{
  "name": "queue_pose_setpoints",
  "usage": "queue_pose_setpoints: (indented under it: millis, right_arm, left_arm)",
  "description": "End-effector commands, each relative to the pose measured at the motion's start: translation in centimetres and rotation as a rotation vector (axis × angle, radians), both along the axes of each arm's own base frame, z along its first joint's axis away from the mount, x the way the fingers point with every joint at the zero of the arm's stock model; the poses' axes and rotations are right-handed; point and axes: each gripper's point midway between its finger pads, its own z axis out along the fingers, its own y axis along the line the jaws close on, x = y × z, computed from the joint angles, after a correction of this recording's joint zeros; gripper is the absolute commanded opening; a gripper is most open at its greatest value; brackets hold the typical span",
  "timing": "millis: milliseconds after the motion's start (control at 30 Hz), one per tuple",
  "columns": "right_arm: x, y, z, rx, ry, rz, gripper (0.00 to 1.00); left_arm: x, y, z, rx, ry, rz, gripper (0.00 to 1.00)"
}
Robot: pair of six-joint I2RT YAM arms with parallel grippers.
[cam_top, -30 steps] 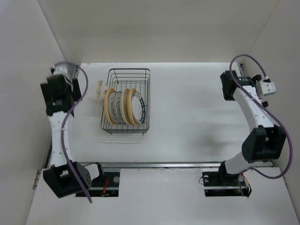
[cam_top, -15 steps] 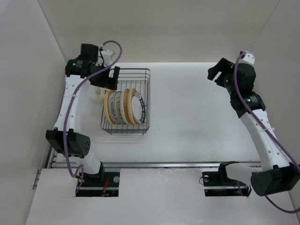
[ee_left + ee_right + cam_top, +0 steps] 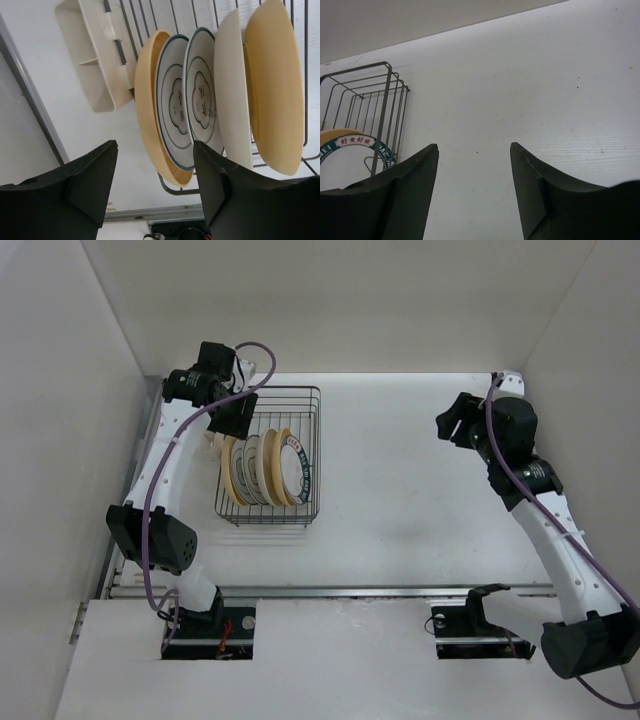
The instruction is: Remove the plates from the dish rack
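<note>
Left wrist view: left gripper (image 3: pixel 155 149), matte black jaws spread wide and empty, above the plates (image 3: pixel 200 100), glossy tan and ring-patterned white discs standing on edge in the dark wire dish rack (image 3: pixel 279 389). Right gripper (image 3: pixel 474 150) equally agape, empty, over the smooth white table (image 3: pixel 530 75).

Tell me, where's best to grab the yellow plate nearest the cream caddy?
Probably its top rim, coming straight down from above. The yellow plate stands on edge in the dish rack, rim exposed upward, faces crowded by the neighbouring white plate and rack wires.
</note>
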Motion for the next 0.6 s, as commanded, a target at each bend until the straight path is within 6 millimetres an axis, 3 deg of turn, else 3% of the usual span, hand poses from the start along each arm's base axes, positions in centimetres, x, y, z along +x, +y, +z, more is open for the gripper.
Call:
queue_pose_setpoints:
  millis: [0,100,567]
  right_arm:
    - [-0.9,-0.2,1.0,-0.031,-0.034,0.009,0.65]
    - [-1.3,-0.3,0.1,-0.044,-0.014,0.012,0.65]
    - [-0.9,-0.4,-0.5,-0.059,0.002,0.007,0.65]
  left_arm:
    - [0.9,0.7,0.7,0.030,-0.057,0.045,0.57]
    - [0.9,0.7,-0.1,0.036,-0.033,0.045,0.54]
    - [1.0,1.3,-3.8,0.090,0.082,0.066,0.32]
